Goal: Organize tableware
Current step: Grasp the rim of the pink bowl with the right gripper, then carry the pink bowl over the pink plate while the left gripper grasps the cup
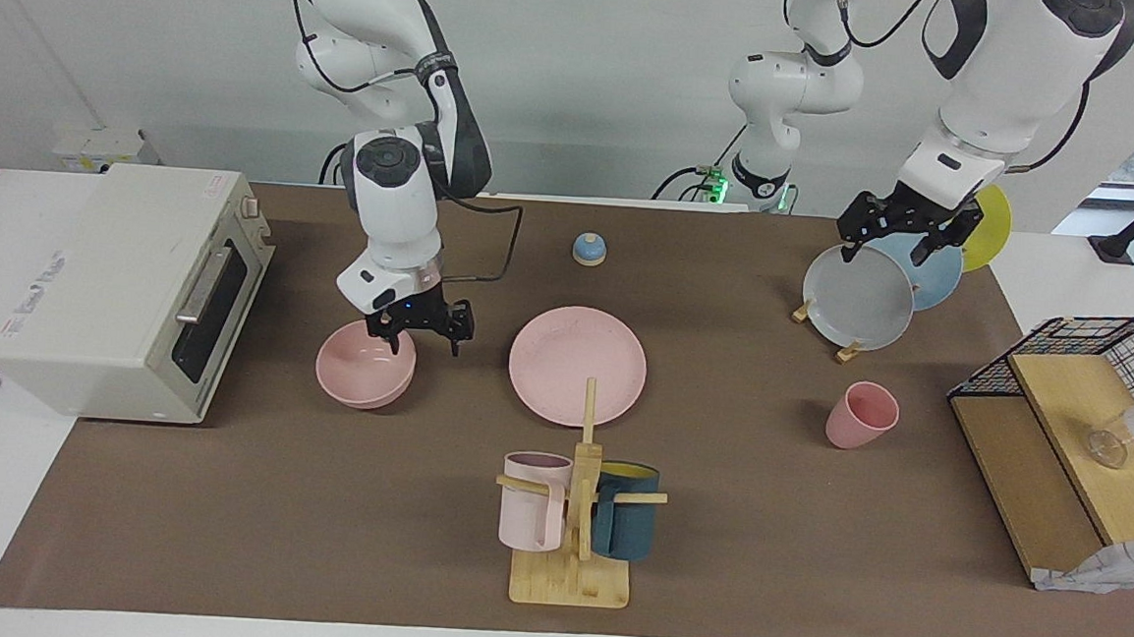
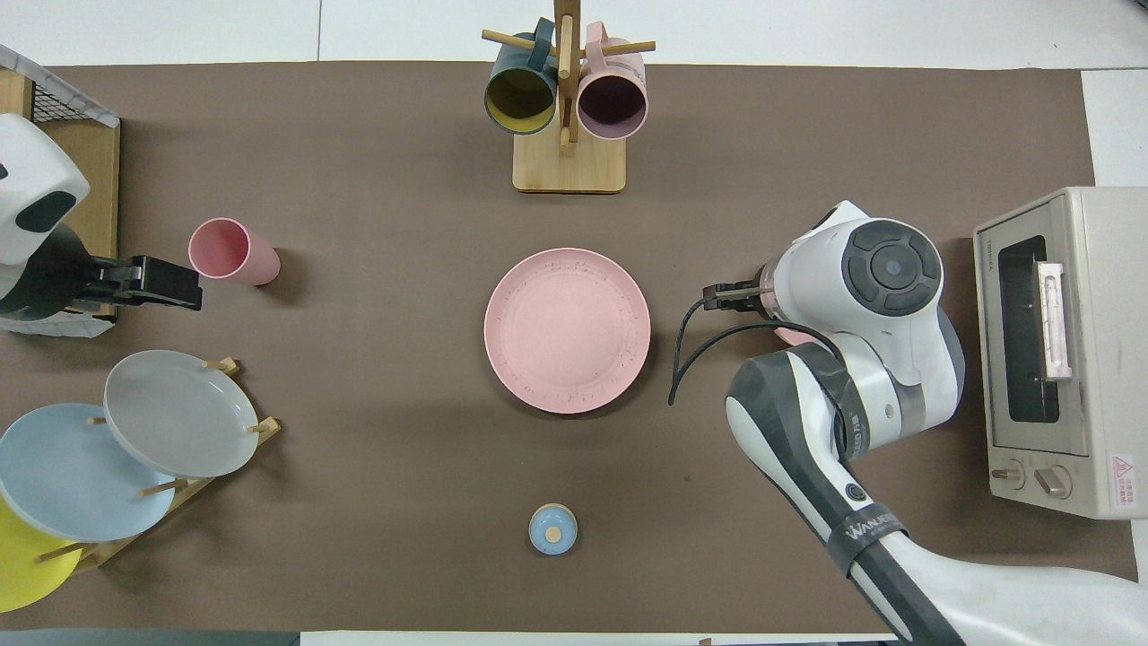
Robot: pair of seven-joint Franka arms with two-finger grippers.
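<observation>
The pink plate (image 1: pixel 577 363) (image 2: pixel 567 330) lies flat at the table's middle. The pink bowl (image 1: pixel 365 363) stands toward the right arm's end, beside the toaster oven. In the overhead view only a sliver of the bowl (image 2: pixel 794 336) shows under the arm. The pink cup (image 1: pixel 861 413) (image 2: pixel 231 251) stands upright toward the left arm's end. My right gripper (image 1: pixel 425 334) is open and low at the bowl's rim on the plate's side, one finger over the bowl, the other outside it. My left gripper (image 1: pixel 886 247) (image 2: pixel 166 283) is open and waits high up near the pink cup.
A toaster oven (image 1: pixel 126 282) stands at the right arm's end. A wooden mug rack (image 1: pixel 574 526) holds a pale pink and a teal mug. A plate rack (image 1: pixel 859 297) holds grey, blue and yellow plates. A small blue knob (image 1: pixel 588 249) and a wire basket (image 1: pixel 1078 340) are also there.
</observation>
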